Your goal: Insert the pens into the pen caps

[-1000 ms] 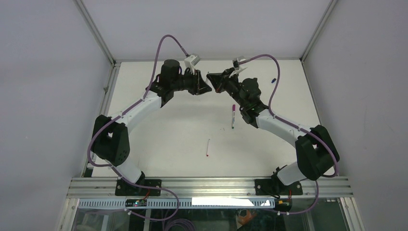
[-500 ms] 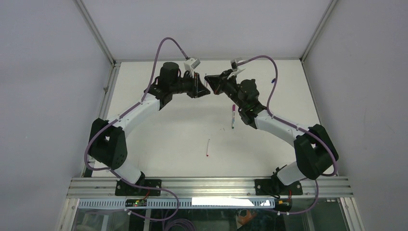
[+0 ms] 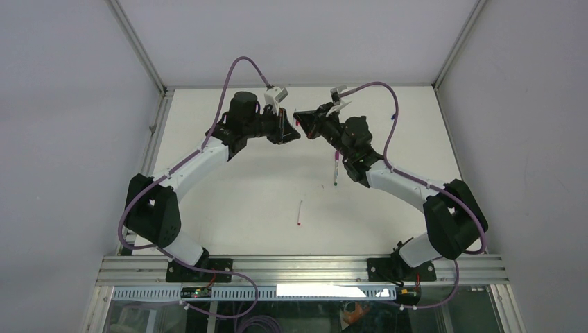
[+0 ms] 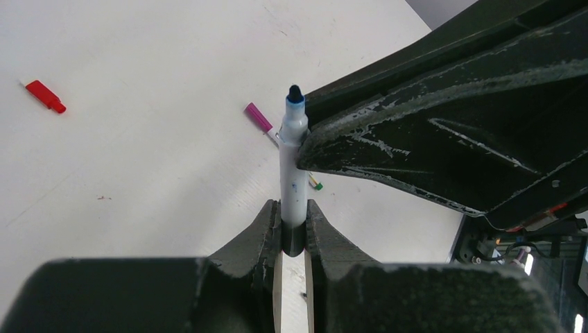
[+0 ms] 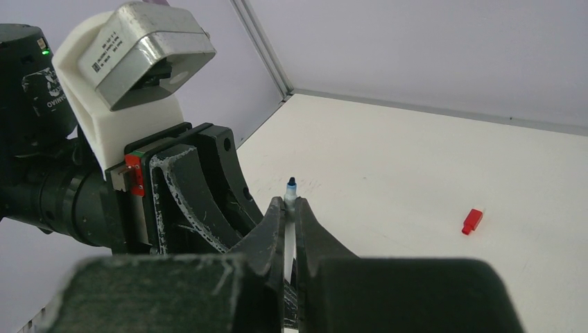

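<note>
Evidently the blue-tipped pen, clamped by my left end effector and right end effector, looks light, stiff, slick; I'd grip mid-barrel.

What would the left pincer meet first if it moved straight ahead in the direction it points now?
The right pincer: its fingers lie against the blue-tipped pen that the left pincer holds, directly ahead. Depth is unclear, but hardly any gap shows between the two pincers.

A white surface fills the frame's middle, with plain grey walls on each side and an aluminium rail across the bottom edge.
</note>
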Robot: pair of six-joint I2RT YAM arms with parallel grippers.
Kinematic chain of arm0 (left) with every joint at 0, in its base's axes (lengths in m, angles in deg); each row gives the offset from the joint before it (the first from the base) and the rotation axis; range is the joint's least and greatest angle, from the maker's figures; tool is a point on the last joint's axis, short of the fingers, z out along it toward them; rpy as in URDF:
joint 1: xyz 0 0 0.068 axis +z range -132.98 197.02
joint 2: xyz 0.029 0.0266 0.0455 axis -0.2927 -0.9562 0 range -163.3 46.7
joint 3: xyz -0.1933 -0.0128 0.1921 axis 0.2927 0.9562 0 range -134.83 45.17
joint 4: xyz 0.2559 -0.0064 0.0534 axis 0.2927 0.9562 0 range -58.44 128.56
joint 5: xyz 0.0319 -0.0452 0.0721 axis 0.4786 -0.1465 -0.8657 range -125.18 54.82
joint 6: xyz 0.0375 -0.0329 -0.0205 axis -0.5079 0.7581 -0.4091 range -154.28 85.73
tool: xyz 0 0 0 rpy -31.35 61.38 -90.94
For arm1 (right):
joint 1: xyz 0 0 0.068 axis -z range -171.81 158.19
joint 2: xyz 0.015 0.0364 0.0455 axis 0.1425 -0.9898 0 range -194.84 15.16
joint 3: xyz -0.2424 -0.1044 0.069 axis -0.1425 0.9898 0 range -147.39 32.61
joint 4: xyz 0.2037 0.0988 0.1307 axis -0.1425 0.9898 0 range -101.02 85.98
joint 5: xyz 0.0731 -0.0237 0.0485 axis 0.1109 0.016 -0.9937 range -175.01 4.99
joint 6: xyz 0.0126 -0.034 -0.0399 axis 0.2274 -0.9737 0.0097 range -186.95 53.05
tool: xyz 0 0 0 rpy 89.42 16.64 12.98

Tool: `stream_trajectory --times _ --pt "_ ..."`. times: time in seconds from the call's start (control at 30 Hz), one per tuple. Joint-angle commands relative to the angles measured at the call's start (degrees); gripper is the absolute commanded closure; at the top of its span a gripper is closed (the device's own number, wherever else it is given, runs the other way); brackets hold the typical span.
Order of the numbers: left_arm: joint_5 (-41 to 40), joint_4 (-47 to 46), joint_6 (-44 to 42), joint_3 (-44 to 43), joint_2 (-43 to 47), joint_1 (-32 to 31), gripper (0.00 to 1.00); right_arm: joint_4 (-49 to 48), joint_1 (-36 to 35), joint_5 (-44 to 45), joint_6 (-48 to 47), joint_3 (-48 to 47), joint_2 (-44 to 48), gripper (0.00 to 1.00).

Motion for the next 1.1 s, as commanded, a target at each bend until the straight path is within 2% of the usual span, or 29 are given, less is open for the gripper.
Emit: stream_trajectory --times 0.0,0.73,1.07 --pt "-0.8 -1.5 -1.5 0.0 3.6 0.1 1.0 0.4 0.5 2.4 -0.9 0.7 0.6 1.0" --pt "1.1 1.5 -2.9 -1.3 1.8 0.0 1.0 0.2 0.5 2.7 0.7 -2.5 -1.8 1.0" --pt "0.4 1.8 -3.6 -2.3 1.8 0.0 1.0 -0.2 0.5 4.2 0.3 -0.5 -2.0 1.0"
